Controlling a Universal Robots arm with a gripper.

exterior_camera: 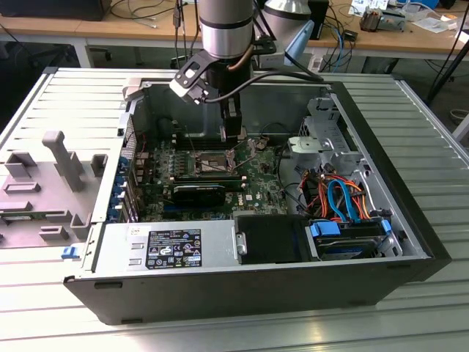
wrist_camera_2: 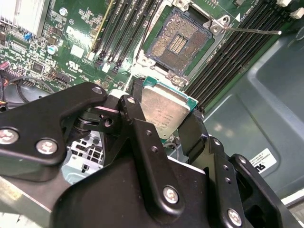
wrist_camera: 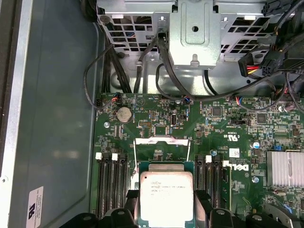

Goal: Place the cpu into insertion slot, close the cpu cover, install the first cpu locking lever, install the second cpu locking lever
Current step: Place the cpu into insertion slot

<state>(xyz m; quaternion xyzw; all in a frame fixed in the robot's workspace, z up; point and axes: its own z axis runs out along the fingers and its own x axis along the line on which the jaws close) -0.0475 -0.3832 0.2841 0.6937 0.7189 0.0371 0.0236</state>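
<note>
Bench: ribbed grey aluminium table (exterior_camera: 425,132), cluttered desks behind. On it lies a black open-sided computer tower case (exterior_camera: 256,297), with a grey power supply box (exterior_camera: 168,246) along its near wall and a green motherboard (exterior_camera: 260,183) on its floor. Silver-and-black robot arm (exterior_camera: 227,29) reaches down into the case over the board. Black two-finger gripper (wrist_camera_2: 164,118) holds the cpu, a small flat square chip with a dull silver-grey top and green edge (wrist_camera: 166,197); the black fingers (wrist_camera_2: 134,111) pinch it on two opposite edges. Chip hangs clear of the board, near the insertion slot, a square silver-rimmed socket with a dark centre and bare contact field (wrist_camera_2: 179,42), and not in it. In the first wrist view it sits between two banks of long black memory slots (wrist_camera: 109,183). The cpu cover, a thin silver frame plate (wrist_camera: 164,140), looks swung up off the socket. A thin silver wire locking lever (wrist_camera_2: 251,31) sticks out sideways from one corner. Risks, as I judge them: the chip is held by its thin edges alone, so a slip or twist could drop it onto the exposed contacts and bend them. A sideways or rotational offset at touchdown would do the same. Fingers could foul the socket rim or the memory slot latches. The raised cover could fall shut early.
</note>
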